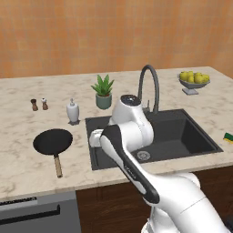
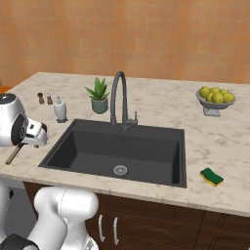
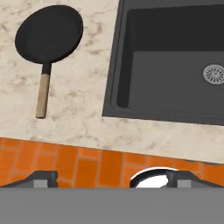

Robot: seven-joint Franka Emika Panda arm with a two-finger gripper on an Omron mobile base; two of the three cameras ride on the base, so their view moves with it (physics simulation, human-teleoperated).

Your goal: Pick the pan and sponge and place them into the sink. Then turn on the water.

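Gripper (image 3: pixel 111 179) spread wide, holding nothing, above the counter edge near the pan (image 3: pixel 49 33).

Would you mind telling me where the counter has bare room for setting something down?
Bare stretches lie between the sink and the pan, and between the fruit bowl and the sponge. It is crowded behind the sink's left corner, by the plant and dispenser.

Pan (image 1: pixel 53 141): black, light wooden handle. Sink (image 2: pixel 146 131): dark grey, metal drain. Sponge (image 2: pixel 212 177): green over yellow; counter (image 1: pixel 27 123): beige marble veining.
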